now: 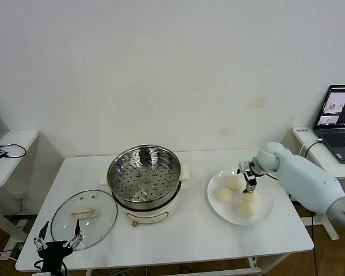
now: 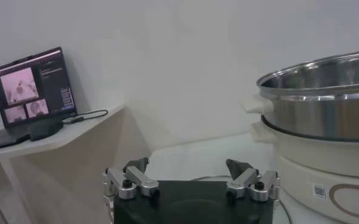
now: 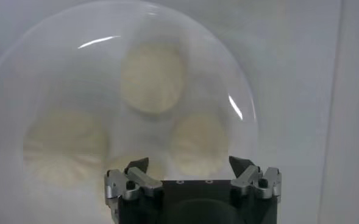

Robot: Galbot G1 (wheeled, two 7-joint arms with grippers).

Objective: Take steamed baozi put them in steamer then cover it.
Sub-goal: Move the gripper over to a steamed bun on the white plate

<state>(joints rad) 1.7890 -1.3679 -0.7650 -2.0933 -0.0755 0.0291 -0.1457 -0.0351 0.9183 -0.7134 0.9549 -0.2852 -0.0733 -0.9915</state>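
The right gripper (image 1: 250, 179) hangs over the white plate (image 1: 265, 215) on the right side of the table (image 1: 190, 236), its fingers spread apart with nothing between them; from the wrist camera the same gripper (image 3: 191, 167) shows its two fingertips wide of each other above the buns. Four steamed baozi (image 1: 224, 195) lie on that plate, close together; the gripper sits just above the gap between the two far ones, and its body covers part of the bun at the plate's right. In the wrist view only three buns are plain, all blurred, and a fourth is mostly hidden behind the gripper housing.

To the left of the plate stands the steamer (image 1: 145, 172), uncovered, its perforated tray bare. Left again and nearer, the cover (image 1: 84, 218) lies flat on the table, handle up.

The left gripper (image 1: 58, 244) waits at the near left corner, just beside the cover's near rim, fingers open and empty. A laptop (image 1: 339, 123) on a side table at far right is cut off by the frame edge.
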